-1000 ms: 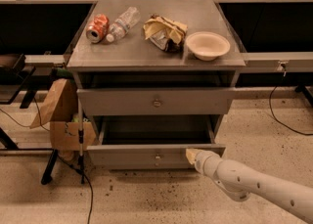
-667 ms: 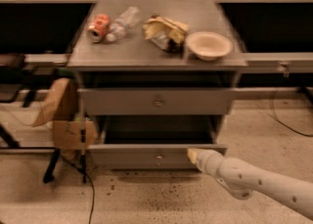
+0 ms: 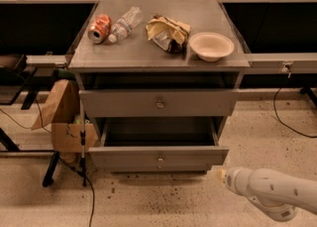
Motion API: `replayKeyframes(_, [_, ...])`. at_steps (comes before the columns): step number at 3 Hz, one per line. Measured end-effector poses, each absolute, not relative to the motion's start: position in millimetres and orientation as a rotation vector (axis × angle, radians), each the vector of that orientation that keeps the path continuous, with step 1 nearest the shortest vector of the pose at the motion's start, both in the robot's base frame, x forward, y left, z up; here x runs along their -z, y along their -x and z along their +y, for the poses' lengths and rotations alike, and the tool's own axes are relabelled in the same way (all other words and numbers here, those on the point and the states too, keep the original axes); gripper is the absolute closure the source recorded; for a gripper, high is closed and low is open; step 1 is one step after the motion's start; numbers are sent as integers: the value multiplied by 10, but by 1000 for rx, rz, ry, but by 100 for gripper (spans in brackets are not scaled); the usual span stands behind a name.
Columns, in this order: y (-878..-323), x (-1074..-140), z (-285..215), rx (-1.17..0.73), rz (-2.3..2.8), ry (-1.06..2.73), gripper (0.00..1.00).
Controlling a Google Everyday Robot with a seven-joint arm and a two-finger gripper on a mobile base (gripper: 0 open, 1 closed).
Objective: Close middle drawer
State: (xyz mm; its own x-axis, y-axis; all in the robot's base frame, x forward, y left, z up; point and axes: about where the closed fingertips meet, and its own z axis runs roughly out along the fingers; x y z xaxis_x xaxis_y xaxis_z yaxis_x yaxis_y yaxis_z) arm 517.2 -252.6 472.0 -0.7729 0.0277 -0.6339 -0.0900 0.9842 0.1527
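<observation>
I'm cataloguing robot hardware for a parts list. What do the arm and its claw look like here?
The arm is a smooth, rounded off-white shell with small dark dots. Its claw, low right beside the middle drawer, shows only as a pale yellowish tip.

Gripper: your cream gripper point(image 3: 218, 173) is low right, just beside the wide grey middle drawer's point(image 3: 158, 158) front corner; only its tip shows.
Arm: rounded white robot arm point(image 3: 277, 195), cut off by right edge.
Drawer interior: back lost in shadow.
</observation>
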Motion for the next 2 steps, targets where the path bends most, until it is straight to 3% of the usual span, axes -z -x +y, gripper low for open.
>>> replayKeyframes(1, [-4620,-5489,-3288,-78,2432,-35,100])
replayKeyframes(2, [-4515,-6098,-3551,-28,2419,20,100])
